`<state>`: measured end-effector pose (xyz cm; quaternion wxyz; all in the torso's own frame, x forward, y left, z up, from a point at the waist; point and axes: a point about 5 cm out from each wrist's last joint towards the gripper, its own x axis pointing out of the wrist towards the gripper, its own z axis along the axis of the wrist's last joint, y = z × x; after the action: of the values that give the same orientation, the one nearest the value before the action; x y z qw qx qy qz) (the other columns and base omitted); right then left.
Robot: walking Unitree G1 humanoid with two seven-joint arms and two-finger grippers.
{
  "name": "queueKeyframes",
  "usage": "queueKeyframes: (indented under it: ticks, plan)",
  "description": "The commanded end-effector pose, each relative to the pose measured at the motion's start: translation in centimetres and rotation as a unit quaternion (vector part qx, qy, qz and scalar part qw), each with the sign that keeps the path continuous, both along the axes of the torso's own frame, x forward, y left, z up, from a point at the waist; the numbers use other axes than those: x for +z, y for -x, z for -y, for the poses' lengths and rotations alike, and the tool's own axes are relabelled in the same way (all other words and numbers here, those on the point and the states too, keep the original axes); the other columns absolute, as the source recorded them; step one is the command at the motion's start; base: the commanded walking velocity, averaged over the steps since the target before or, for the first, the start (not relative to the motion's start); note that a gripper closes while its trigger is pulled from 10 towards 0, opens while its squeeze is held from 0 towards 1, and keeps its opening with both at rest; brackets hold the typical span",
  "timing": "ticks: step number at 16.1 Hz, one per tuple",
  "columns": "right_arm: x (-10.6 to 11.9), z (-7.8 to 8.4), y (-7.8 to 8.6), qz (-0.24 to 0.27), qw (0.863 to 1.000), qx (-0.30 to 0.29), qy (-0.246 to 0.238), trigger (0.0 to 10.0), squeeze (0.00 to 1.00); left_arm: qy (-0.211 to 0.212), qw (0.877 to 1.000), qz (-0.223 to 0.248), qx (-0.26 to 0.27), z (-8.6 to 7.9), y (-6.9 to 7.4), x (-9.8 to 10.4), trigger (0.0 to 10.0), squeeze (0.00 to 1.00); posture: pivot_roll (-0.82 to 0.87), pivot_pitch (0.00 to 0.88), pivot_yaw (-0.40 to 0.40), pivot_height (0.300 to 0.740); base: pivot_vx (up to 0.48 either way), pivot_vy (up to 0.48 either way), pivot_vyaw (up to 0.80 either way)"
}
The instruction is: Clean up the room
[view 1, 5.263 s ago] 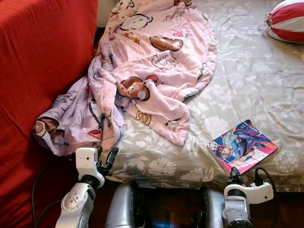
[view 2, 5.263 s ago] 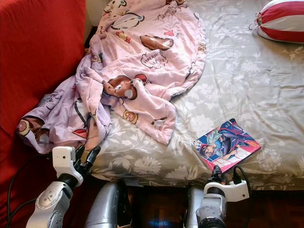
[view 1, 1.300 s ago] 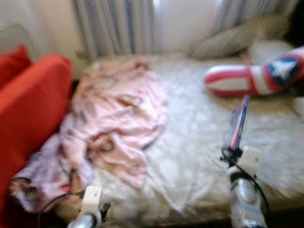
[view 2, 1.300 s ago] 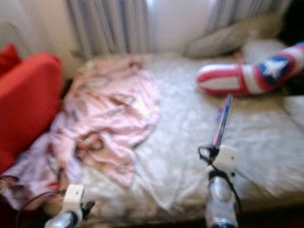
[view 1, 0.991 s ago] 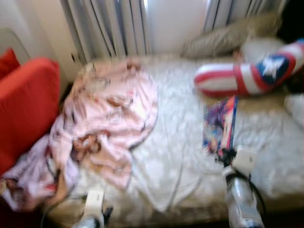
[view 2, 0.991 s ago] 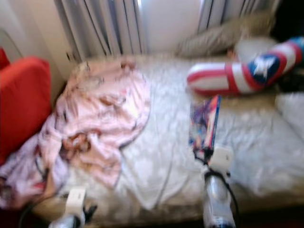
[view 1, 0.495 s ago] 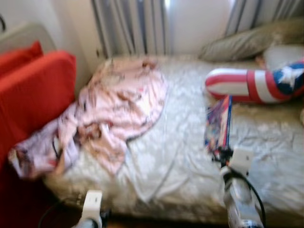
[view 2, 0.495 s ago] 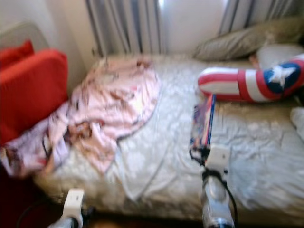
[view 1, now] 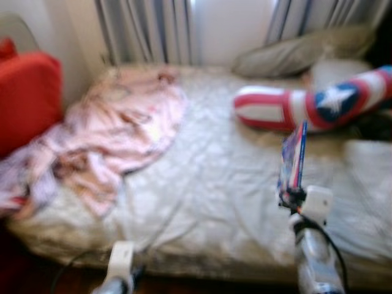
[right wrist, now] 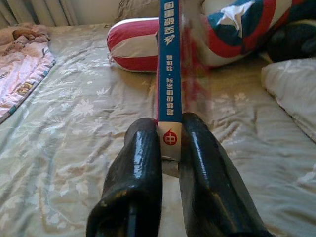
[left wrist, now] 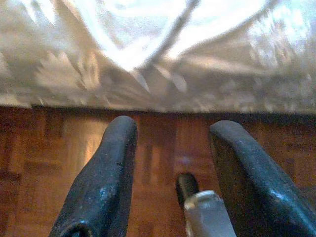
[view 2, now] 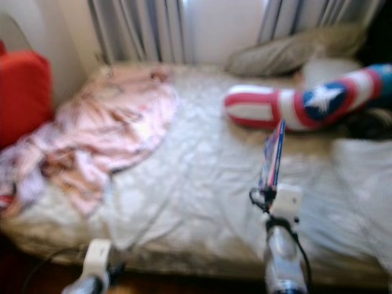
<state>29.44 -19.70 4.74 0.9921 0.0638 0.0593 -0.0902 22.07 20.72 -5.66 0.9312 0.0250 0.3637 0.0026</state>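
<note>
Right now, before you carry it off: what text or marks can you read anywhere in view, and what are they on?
"中" in a red circle: foot of the spine of the comic book, held upright in the right gripper.
White characters running up the blue spine: blurred, not readable.
White star, a sign and no word: red, white and blue pillow on the bed.
Pink blanket: its prints are too blurred to read.

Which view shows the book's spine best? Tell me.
The right wrist view: the book stands upright, its blue printed spine sharp, clamped in the right claw. Both eye views show it blurred and edge-on above the bed.
</note>
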Motion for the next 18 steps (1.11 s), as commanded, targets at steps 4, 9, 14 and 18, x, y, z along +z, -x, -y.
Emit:
queueKeyframes:
  ticks: [4, 9, 14, 18]
  plan:
    - [0.97, -0.41, -0.41, 0.023, 1.0, 0.006, -0.002, 10.0, 0.0, -0.003, 1.0, -0.011, 0.001, -0.19, 0.53, -0.32, 10.0, 0.0, -0.03, 0.072, 0.026, 0.74, 0.0, -0.384, 0.0]
    - [0.94, -0.1, -0.39, 0.021, 1.0, -0.005, 0.0, 10.0, 0.0, 0.005, 1.0, -0.002, 0.0, 0.14, 0.4, -0.24, 10.0, 0.0, -0.03, 0.07, 0.025, 0.74, 0.0, -0.298, 0.0]
    - [0.96, -0.37, -0.5, 0.02, 1.0, -0.003, -0.001, 10.0, 0.0, 0.006, 1.0, -0.007, 0.006, -0.12, 0.64, -0.35, 10.0, 0.0, -0.03, 0.067, 0.024, 0.74, 0.0, 0.0, 0.0]
    - [0.88, -0.06, -0.46, 0.017, 1.0, -0.009, 0.001, 10.0, 0.0, 0.006, 1.0, -0.008, 0.008, -0.14, 0.71, -0.4, 10.0, 0.0, -0.03, 0.064, 0.024, 0.74, 0.0, 0.0, 0.0]
